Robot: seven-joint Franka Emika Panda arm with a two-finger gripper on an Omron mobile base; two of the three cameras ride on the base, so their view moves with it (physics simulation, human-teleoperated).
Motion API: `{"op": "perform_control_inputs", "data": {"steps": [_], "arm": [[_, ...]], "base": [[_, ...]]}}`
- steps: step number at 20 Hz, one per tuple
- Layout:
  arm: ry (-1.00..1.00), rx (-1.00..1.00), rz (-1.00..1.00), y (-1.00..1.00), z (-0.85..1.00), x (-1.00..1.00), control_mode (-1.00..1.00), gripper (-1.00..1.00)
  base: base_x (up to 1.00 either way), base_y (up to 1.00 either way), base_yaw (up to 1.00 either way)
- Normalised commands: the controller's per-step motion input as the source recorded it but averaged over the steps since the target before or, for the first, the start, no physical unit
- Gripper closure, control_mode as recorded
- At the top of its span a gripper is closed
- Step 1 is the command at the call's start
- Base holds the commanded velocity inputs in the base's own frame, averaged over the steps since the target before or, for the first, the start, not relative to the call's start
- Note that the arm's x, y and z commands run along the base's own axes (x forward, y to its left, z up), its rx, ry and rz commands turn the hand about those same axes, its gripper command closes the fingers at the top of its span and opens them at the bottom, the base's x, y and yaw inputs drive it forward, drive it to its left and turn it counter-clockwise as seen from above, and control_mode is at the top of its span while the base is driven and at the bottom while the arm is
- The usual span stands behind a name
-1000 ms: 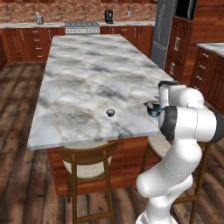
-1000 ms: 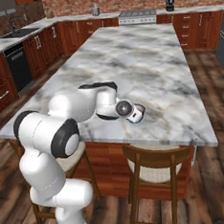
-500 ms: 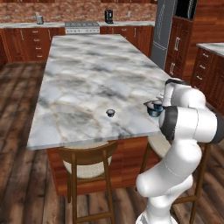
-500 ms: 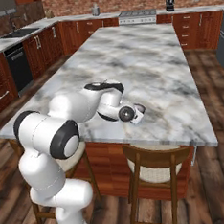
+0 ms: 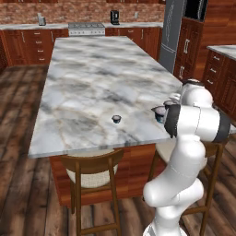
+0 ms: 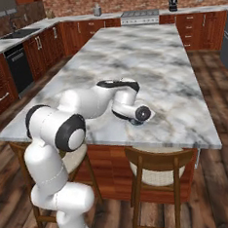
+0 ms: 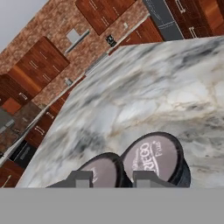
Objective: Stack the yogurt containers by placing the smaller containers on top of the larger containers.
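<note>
In the hand view my gripper [image 7: 114, 177] sits low over the marble, its fingertips close together around a smaller container [image 7: 101, 171], a dark cup with a pale top. Touching that cup on its right is the larger container [image 7: 153, 156], wider, with printing on its pale lid. From the left base view the gripper [image 5: 165, 109] is at the island's right front edge. A blue-bodied cup [image 5: 159, 112] shows just left of it, half hidden by my arm. Another small dark cup [image 5: 116, 119] stands alone on the counter further left.
The marble island [image 5: 92, 83] stretches away towards the stove and coffee machine [image 5: 115, 17] at the back wall. Two wooden stools [image 5: 92, 173] stand under its front edge, one of them behind my arm. My forearm [image 6: 85, 103] lies across the counter's front part.
The hand has shifted slightly to the right in the right base view and the fingers have narrowed a touch. The lone small cup has stayed put.
</note>
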Motion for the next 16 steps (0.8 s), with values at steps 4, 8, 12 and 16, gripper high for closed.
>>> {"op": "perform_control_inputs", "data": {"steps": [4, 8, 12, 16], "arm": [[0.00, 0.01, 0.07, -0.15, 0.00, 0.15, -1.00, 1.00], [0.00, 0.00, 0.00, 0.00, -0.02, 0.17, -1.00, 1.00], [-0.02, 0.00, 0.00, 0.00, -0.14, 0.31, -1.00, 1.00], [-0.05, -0.01, 0.00, 0.05, -0.17, 0.22, -1.00, 1.00]], "base": [[0.00, 0.00, 0.00], [0.00, 0.00, 0.00], [0.00, 0.00, 0.00], [0.00, 0.00, 0.00]]}}
